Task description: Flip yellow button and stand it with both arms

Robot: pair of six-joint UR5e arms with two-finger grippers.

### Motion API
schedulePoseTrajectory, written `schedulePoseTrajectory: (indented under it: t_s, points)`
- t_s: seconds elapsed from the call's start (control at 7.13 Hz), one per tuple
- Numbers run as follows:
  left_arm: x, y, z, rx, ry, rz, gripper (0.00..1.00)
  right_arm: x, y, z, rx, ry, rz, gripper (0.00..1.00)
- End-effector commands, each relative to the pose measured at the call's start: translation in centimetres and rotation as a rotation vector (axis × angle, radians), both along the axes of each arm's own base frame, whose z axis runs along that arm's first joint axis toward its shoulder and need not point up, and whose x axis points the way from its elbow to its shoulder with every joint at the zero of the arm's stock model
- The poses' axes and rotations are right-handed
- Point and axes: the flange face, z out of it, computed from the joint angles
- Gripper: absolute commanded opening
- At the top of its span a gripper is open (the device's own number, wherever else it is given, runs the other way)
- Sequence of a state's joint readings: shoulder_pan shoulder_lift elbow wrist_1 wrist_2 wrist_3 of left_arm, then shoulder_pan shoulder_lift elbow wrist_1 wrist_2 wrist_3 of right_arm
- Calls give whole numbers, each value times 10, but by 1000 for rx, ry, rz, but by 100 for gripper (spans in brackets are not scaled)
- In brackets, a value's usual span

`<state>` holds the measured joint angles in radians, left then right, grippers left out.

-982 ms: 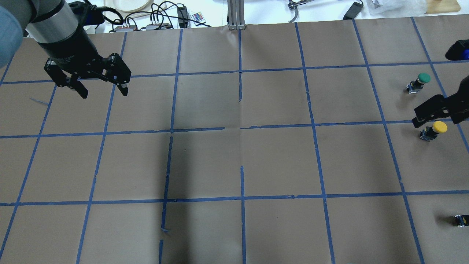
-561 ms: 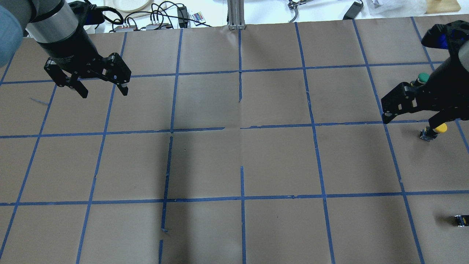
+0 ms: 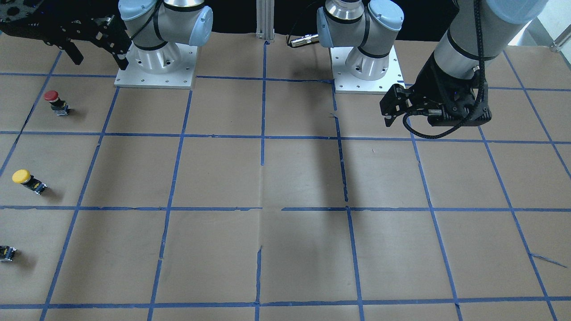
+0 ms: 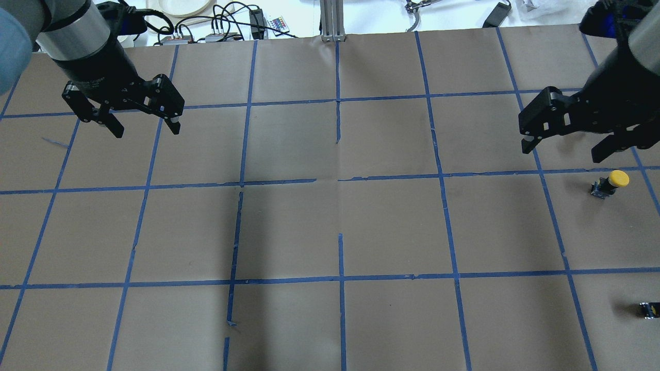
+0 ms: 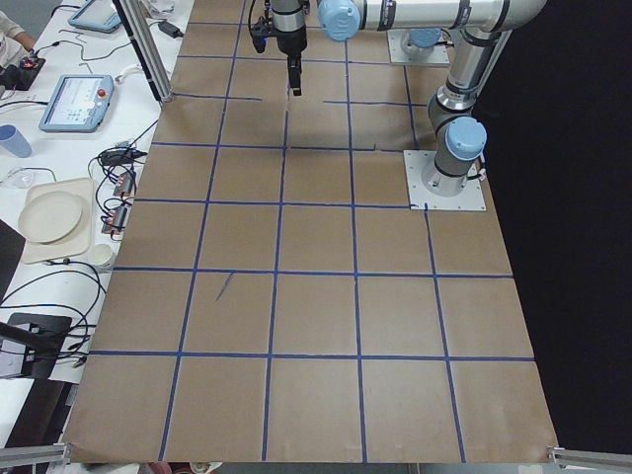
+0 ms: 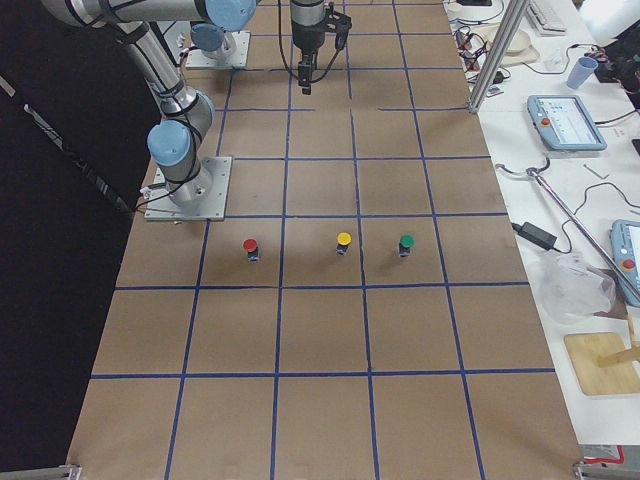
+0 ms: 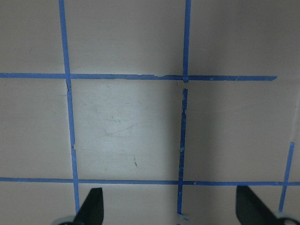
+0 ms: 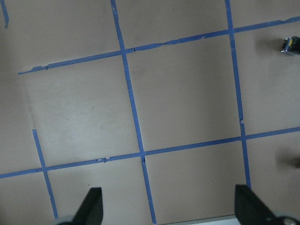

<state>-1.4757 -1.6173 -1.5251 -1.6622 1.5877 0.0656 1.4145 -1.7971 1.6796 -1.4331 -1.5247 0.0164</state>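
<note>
The yellow button (image 4: 611, 182) sits on the brown paper near the right edge, cap facing up, and stands upright. It also shows in the front view (image 3: 26, 180) and the right side view (image 6: 343, 242). My right gripper (image 4: 563, 150) hangs open and empty above the table, just beyond and left of the button, not touching it; it shows in the front view (image 3: 99, 60) too. My left gripper (image 4: 147, 130) is open and empty over the far left of the table, a long way from the button.
A red-capped button (image 3: 55, 101) stands nearer the robot base. A green-capped button (image 6: 406, 244) is beyond the yellow one, hidden under my right gripper in the overhead view. The red-capped button's body shows at the near right edge of the overhead view, its cap out of frame. Blue tape lines grid the paper.
My right gripper has come in from the right edge, passed over the yellow button and moved left and farther away, now covering the green button. The yellow button and left arm have not moved.
</note>
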Motion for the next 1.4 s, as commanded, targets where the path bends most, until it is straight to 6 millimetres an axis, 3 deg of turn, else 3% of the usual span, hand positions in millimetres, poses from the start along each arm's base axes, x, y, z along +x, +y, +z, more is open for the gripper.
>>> schedulePoseTrajectory:
  t_s: [0.0,0.28,0.56,1.12,1.26]
  points:
    - [1,-1,0,0,0,7,100,49,-4,-20,45,5,1,100]
    - [1,0,-1,1,0,7,100,60,9,-38,82,10,28,100]
    - [0,0,-2,3,0,6,100,57,19,-44,95,17,21,100]
    - [1,-2,-2,3,0,7,100,48,13,-26,58,79,26,100]
    - [1,-2,-3,4,0,7,100,48,0,-20,52,75,15,100]
